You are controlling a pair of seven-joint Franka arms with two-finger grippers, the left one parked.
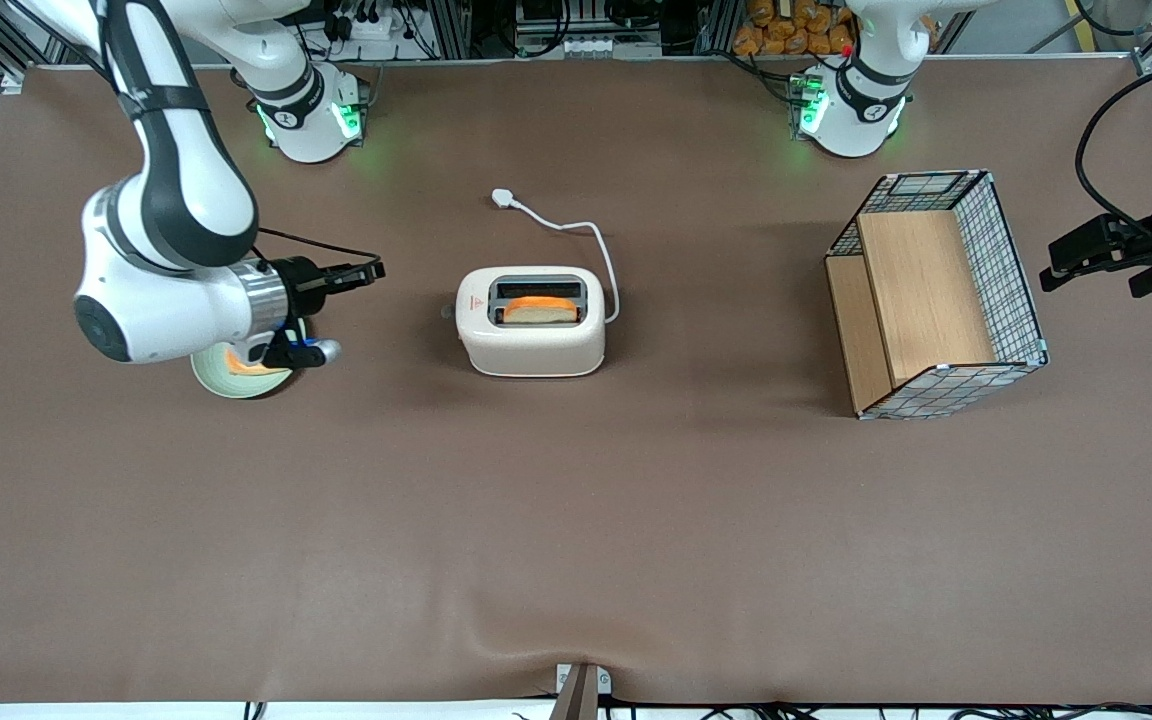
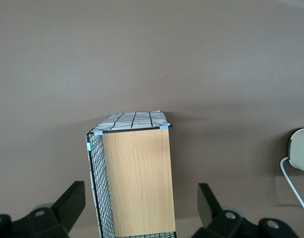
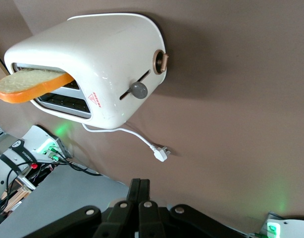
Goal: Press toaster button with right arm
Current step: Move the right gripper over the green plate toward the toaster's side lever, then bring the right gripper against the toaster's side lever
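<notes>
Toaster button (image 3: 139, 89) apart from closed claw (image 1: 374, 269)

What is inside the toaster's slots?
A slice of bread stands in the toaster slot nearer the front camera, its top sticking out. The other slot looks empty. The slice's lower part is hidden. The hand, shut, hangs beside the toaster, apart.

Cream-white toaster (image 1: 532, 335) with tiny red mark holds orange-crusted toast (image 1: 540, 311); brown worktop (image 1: 576, 520); black-and-white grid basket (image 1: 936, 292); pale green plate (image 1: 236, 380).
</notes>
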